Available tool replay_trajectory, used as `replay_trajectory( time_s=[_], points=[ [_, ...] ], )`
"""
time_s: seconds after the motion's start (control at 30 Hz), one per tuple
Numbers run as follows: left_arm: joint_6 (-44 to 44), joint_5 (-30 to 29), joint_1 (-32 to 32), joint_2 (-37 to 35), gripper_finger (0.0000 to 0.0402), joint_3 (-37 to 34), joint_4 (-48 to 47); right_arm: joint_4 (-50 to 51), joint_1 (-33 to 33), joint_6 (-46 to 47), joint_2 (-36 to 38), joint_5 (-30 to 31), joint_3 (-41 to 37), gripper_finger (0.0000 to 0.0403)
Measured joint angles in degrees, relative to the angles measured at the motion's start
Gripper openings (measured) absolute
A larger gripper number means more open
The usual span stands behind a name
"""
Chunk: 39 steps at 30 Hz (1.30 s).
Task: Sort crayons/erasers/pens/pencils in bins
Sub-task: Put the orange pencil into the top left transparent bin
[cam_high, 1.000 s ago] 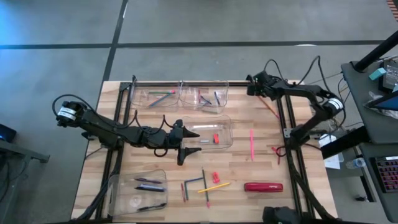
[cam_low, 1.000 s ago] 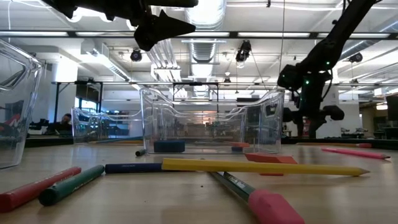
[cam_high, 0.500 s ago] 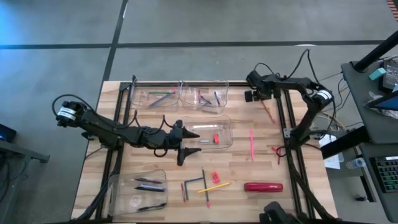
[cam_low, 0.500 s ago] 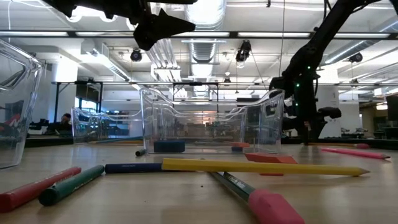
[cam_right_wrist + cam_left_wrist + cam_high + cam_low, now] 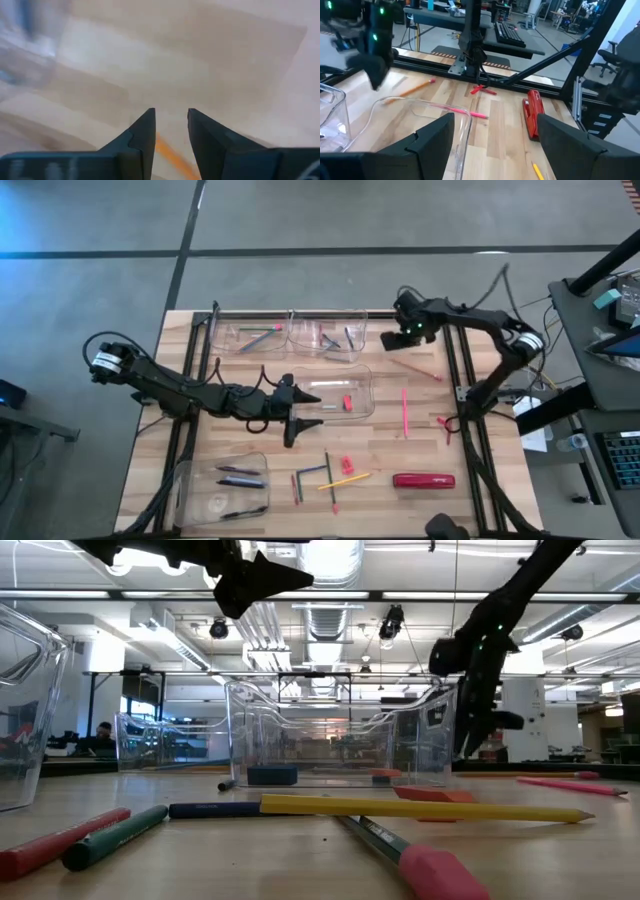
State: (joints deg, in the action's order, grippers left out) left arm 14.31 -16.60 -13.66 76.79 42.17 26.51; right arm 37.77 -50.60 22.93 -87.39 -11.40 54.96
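The right gripper [image 5: 388, 340], fingers narrowly parted above a thin orange pencil [image 5: 172, 159], hovers near the clear plastic back bins [image 5: 345, 352]. The pencil could slip out — the grip looks loose. The left gripper [image 5: 300, 420] waits wide open — empty — over the middle bin [image 5: 362, 408].

Four cameras around one pale wooden desk [image 5: 380, 450]

The high view looks straight down from far above the whole desk; the low view sits at desk-top height, close to a yellow pencil [image 5: 420, 808], facing the clear plastic bin [image 5: 340, 745] in the middle [image 5: 335, 392]. The left wrist view looks past that bin's rim [image 5: 425, 105] toward a red oblong object [image 5: 534, 112], which the high view shares [image 5: 423, 479]. The right wrist view hovers close over bare wood.
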Motion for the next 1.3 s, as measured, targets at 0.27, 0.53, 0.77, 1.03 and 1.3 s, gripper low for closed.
replay_trajectory(
  time_s=[0.27, 0.53, 0.77, 1.03, 1.3],
  points=[
    [0.07, 0.00, -0.01, 0.00, 0.0267, -0.07, -0.01, -0.07, 0.45, -5.71, 11.74, -0.28, -2.00, 0.0102],
    [0.06, -0.02, 0.04, 0.00, 0.0267, 0.17, 0.04, 0.91, 7.03, -13.25, 17.73, -0.11, -9.32, 0.0103],
    [0.22, -0.04, 0.04, 0.00, 0.0267, 0.17, 0.01, -8.70, 14.95, -18.54, 15.89, -0.41, -17.69, 0.0127],
    [0.26, -0.09, 0.04, 0.00, 0.0267, 0.02, 0.01, -13.62, 18.04, -16.88, 12.95, 0.82, -20.95, 0.0210],
    [0.28, -0.09, -0.01, 0.00, 0.0267, 0.00, 0.01, -19.40, 18.20, -16.40, 9.51, 2.34, -25.61, 0.0231]
  ],
)
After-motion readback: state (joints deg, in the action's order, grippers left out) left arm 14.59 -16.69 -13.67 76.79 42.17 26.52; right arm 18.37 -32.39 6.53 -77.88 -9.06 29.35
